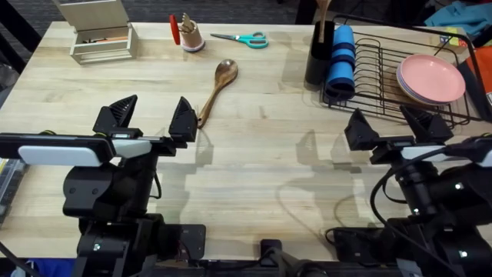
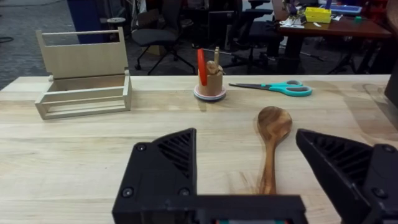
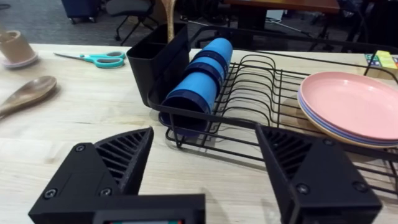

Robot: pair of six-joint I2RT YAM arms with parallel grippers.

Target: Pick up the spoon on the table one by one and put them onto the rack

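Beyond the far edge of the work surface lies a grey carpeted floor (image 2: 25, 37). A black office chair (image 2: 155, 38) on a wheeled base stands on it. To one side stands a dark reddish-brown desk (image 2: 329, 28) carrying a yellow box (image 2: 318, 14) and small clutter. The room behind is dim, with dark furniture legs in shadow.

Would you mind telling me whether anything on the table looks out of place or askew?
Nothing looks spilled or damaged. One spoon lies loose on the table, at an angle, outside the rack. The scissors lie flat near the far edge.
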